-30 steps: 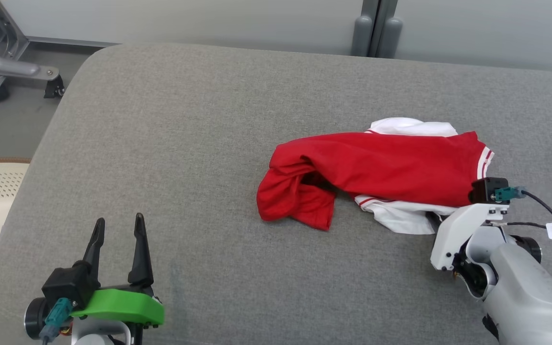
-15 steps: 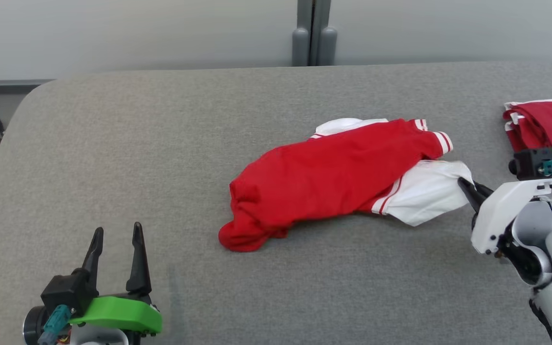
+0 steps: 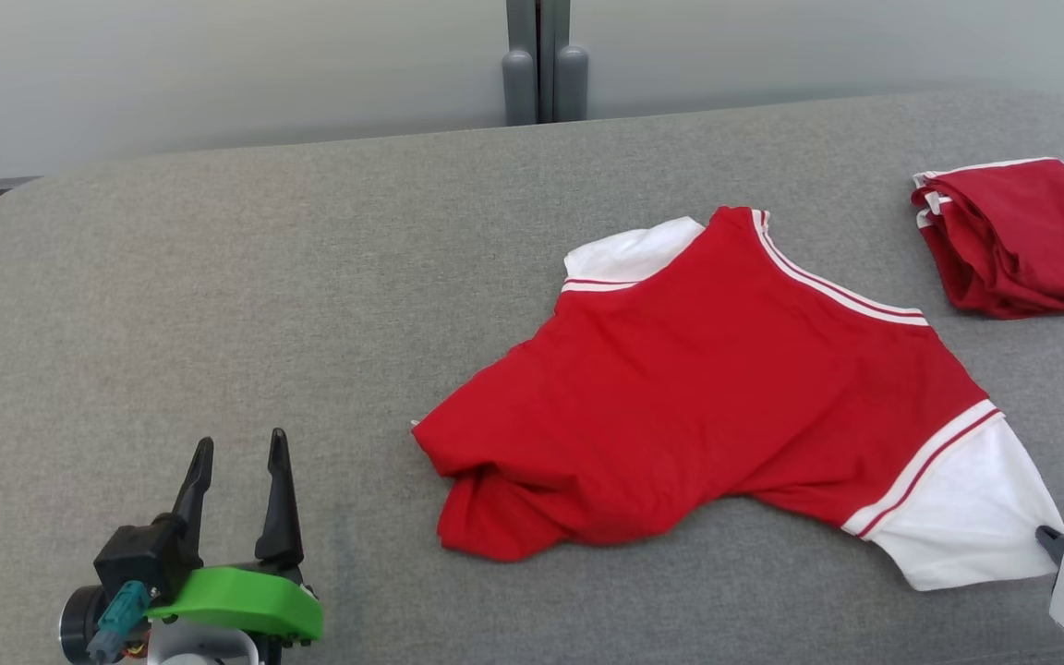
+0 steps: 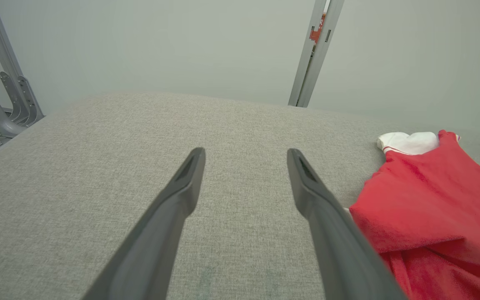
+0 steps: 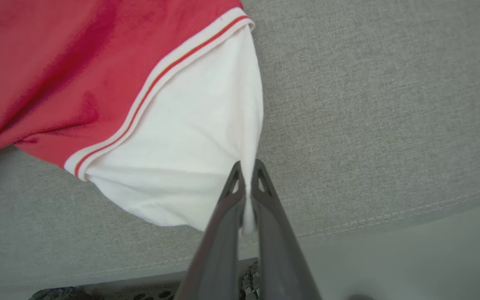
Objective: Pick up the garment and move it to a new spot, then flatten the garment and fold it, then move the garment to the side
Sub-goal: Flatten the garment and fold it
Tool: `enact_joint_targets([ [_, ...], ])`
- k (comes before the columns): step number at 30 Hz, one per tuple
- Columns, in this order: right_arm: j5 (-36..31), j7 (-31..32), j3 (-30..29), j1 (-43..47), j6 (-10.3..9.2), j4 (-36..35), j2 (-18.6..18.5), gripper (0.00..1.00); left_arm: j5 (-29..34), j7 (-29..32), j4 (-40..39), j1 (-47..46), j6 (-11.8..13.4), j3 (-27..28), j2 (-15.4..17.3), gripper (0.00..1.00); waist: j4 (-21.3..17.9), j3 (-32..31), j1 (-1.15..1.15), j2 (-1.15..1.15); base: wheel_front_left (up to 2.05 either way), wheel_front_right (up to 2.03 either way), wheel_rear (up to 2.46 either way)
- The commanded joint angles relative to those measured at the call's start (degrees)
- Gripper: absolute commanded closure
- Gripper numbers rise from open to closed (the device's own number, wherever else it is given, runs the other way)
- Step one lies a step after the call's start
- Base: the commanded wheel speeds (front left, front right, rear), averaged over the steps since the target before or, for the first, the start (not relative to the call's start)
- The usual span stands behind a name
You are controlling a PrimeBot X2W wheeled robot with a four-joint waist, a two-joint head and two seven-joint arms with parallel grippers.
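Evidently the right end effector (image 5: pixel 246 166) is pinched on the white sleeve (image 5: pixel 190 146) hem, probably so a pull spreads the shirt (image 3: pixel 707 388), which lies half-flat on the worktop (image 3: pixel 264 277). The left end effector (image 3: pixel 241 441) hovers spread wide, well apart.

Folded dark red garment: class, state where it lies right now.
In the head view the folded dark red garment lies at the far right of the grey surface, beyond and right of the red-and-white shirt, apart from it.
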Motion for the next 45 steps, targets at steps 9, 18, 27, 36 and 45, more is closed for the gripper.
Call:
enact_joint_targets([
  [9, -2.4, -14.8, -2.1, -1.6, -0.06, -11.8, 3.9, 0.00, 0.7, 0.0, 1.0, 0.5, -0.5, 0.8, 0.0, 0.00, 2.2, -1.6, 0.00, 0.00, 0.00, 0.00, 0.00],
  [18, -4.7, -40.6, 9.9, -3.0, -0.08, -6.7, 5.4, 0.00, 0.8, 0.0, 1.8, 0.1, -1.0, 0.1, 0.0, 0.00, 3.5, -3.3, 0.00, 0.00, 0.00, 0.00, 0.00],
  [27, -4.3, -50.9, 15.3, -4.2, -0.07, 2.9, 6.1, 0.00, 1.4, 0.0, 2.0, 0.2, -1.3, -1.2, 0.1, 0.00, 3.7, -4.1, 0.00, 0.00, 0.00, 0.00, 0.00],
  [36, -3.0, -52.6, 16.8, -6.4, -0.07, 7.8, 5.7, 0.00, -0.8, 10.4, 2.1, -6.8, -2.8, -9.3, 4.3, 0.00, 3.1, -5.1, 0.00, 0.00, 0.00, 0.00, 0.00],
  [45, -1.8, -53.6, 18.4, -10.5, -0.07, 9.4, 6.8, 0.00, -26.8, 39.1, -2.4, -22.3, -2.9, -27.9, 17.0, 0.00, -1.2, -3.4, 0.00, 0.00, 0.00, 0.00, 0.00],
])
